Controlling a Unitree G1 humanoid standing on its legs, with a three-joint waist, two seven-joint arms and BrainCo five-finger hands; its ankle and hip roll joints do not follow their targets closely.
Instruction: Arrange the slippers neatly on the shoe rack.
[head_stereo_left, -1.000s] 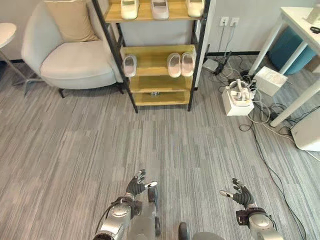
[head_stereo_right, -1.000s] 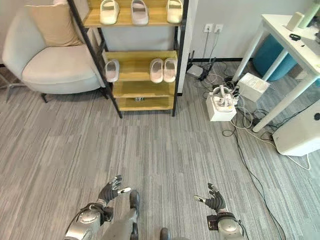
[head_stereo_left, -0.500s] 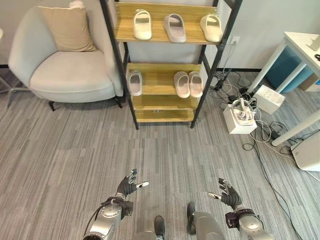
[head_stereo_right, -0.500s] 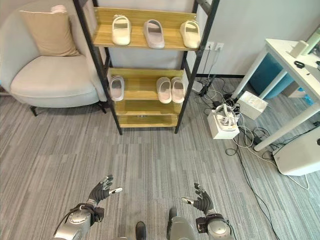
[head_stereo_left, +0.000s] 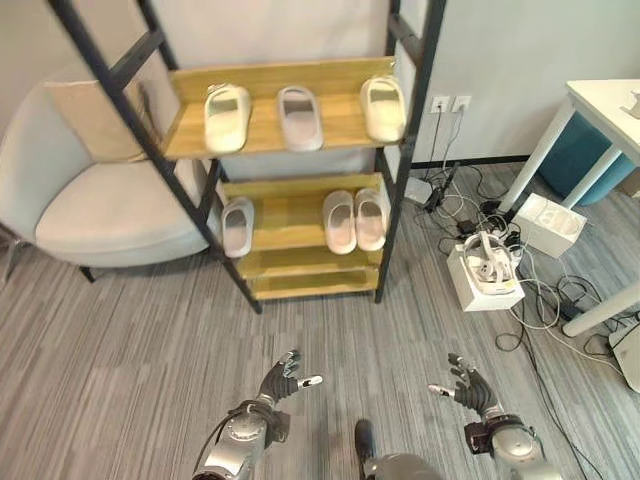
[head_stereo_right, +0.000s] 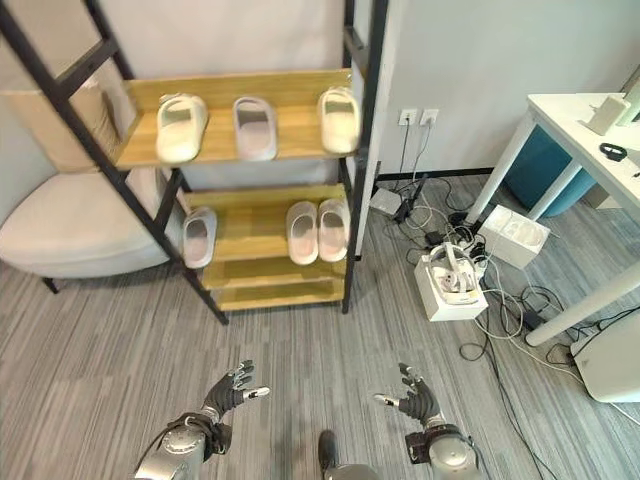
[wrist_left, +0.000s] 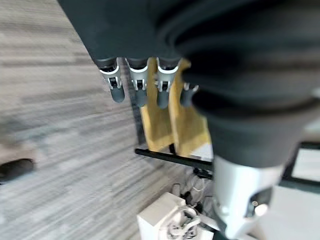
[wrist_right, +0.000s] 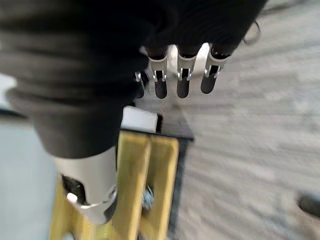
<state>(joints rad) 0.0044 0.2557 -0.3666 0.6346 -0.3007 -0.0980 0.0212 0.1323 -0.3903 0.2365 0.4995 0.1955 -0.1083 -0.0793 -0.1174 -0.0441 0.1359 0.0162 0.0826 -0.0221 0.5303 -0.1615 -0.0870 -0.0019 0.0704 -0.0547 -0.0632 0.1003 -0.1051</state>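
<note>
slippers (head_stereo_left: 292, 150) sit on the shoe rack (head_stereo_left: 404, 150), three above, a lone one beside a pair below. left hand (head_stereo_left: 280, 379) and right hand (head_stereo_left: 466, 385) hover spread, empty; better step closer first.

My two silver-grey arms end near the shoe rack (head_stereo_left: 300, 200) in a left hand (head_stereo_left: 280, 380) and right hand (head_stereo_left: 468, 385), silver-fingered, dark-tipped, with dark ribbed wrist covers.

No text, label or number can be read anywhere. The slippers (head_stereo_left: 292, 116) and the shoe rack (head_stereo_left: 262, 137) carry no legible print.
</note>
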